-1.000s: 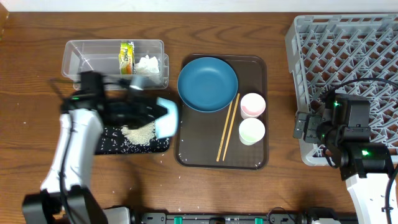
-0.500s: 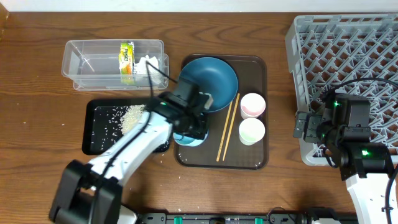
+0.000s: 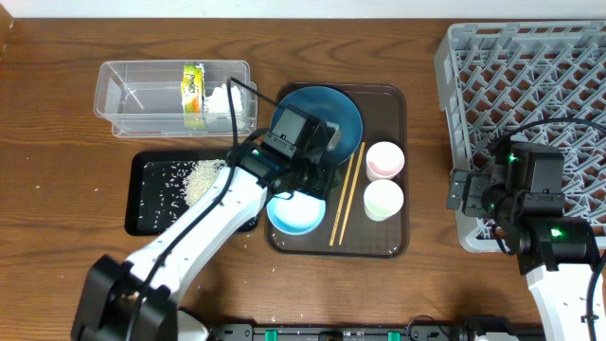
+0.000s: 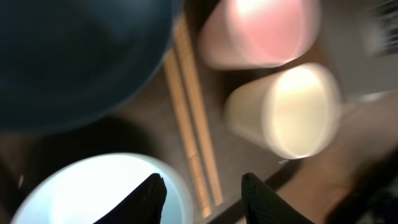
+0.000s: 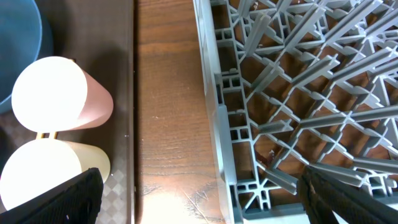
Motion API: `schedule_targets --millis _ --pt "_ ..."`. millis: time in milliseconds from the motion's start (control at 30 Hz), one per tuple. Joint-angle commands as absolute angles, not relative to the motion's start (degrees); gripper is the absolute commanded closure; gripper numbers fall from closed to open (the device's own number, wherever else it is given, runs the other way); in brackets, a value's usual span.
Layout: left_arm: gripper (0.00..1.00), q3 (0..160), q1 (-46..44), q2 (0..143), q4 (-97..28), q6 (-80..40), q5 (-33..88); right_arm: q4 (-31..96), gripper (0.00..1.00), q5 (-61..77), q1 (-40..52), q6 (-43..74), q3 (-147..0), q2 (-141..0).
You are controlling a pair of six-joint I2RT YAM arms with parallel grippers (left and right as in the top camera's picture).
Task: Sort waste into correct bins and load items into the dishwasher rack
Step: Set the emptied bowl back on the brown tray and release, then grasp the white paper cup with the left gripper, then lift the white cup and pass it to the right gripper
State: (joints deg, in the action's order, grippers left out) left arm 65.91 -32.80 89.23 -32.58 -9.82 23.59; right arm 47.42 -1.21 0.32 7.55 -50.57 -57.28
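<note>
Pale blue bowl (image 3: 294, 216) on brown tray (image 3: 393, 242) | left hand (image 4: 202, 198) low over it, spread | right hand (image 5: 199, 200) spread beside rack (image 5: 280, 93)

Table (image 3: 57, 246): dark brown wood, grain running left to right, fills the overhead view. A bright glare patch lies on it in the right wrist view. Tray (image 3: 388, 242): brown, rectangular, mid-table. Rail (image 3: 331, 332): black with green fittings, along the near edge.
</note>
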Motion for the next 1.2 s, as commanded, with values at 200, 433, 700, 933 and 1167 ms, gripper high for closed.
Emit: schedule_targets --millis 200,433,700,933,1167 --pt "0.56 67.31 -39.29 92.16 -30.94 -8.43 26.57 47.37 0.01 -1.06 0.01 7.2 -51.75 -57.01" --pt "0.56 67.31 -43.53 99.63 -26.85 -8.47 26.37 47.57 0.01 -1.06 0.01 7.2 -51.75 -57.01" --pt "0.86 67.31 -43.68 102.19 -26.2 -8.88 26.35 47.66 0.01 -1.06 0.01 7.2 -51.75 -57.01" --pt "0.94 67.31 -41.23 98.32 -29.93 -8.88 26.39 47.79 0.01 -1.06 0.01 7.2 -51.75 -57.01" --pt "0.94 67.31 -31.38 86.85 -30.81 -14.94 30.46 47.66 0.01 1.87 0.01 7.16 -51.75 -57.01"
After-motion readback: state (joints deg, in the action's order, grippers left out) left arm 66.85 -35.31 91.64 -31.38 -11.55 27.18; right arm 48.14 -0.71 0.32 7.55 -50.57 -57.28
